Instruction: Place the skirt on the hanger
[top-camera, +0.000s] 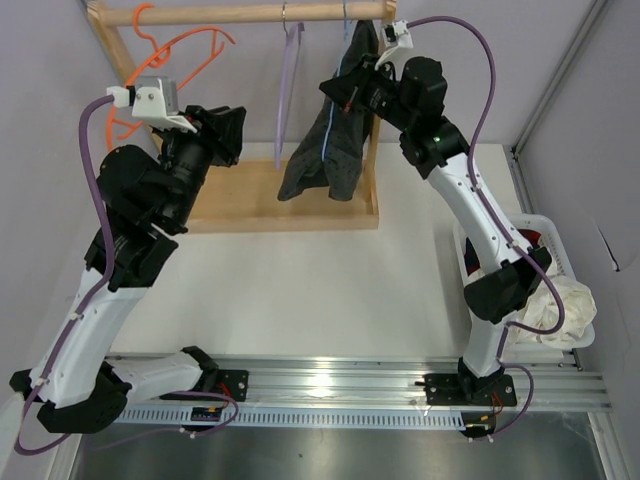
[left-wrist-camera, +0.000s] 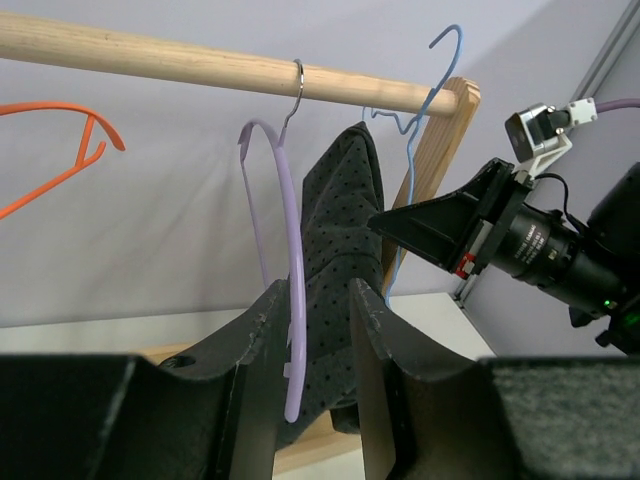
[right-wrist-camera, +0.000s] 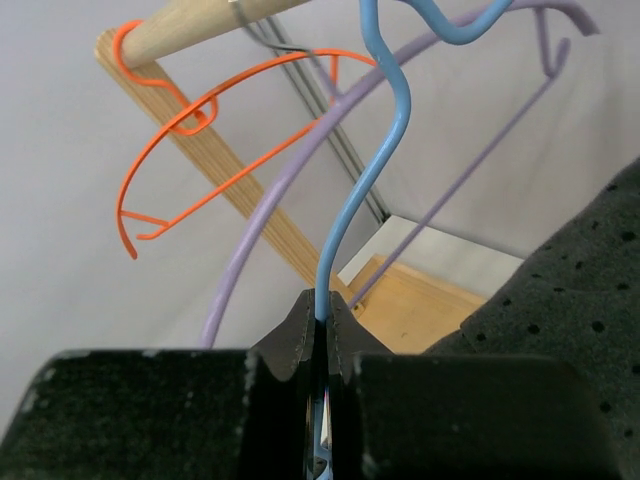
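The dark grey dotted skirt (top-camera: 325, 150) hangs draped on the light-blue wire hanger (top-camera: 346, 40) at the right end of the wooden rod (top-camera: 240, 13). My right gripper (top-camera: 352, 92) is shut on the hanger's wire (right-wrist-camera: 345, 220) just below its neck. The skirt (right-wrist-camera: 585, 290) lies mostly below that gripper. The hanger's hook (left-wrist-camera: 447, 40) rises above the rod end; I cannot tell if it rests on the rod. My left gripper (top-camera: 236, 130) is open and empty, left of the skirt (left-wrist-camera: 345, 220). Its fingers (left-wrist-camera: 265, 345) frame the purple hanger.
A purple hanger (top-camera: 288, 90) hangs mid-rod and an orange hanger (top-camera: 165, 60) at the left. The rack's wooden base (top-camera: 250, 210) and right post (left-wrist-camera: 425, 170) stand close by. A white basket (top-camera: 565, 255) with white and dark red cloth sits at the right.
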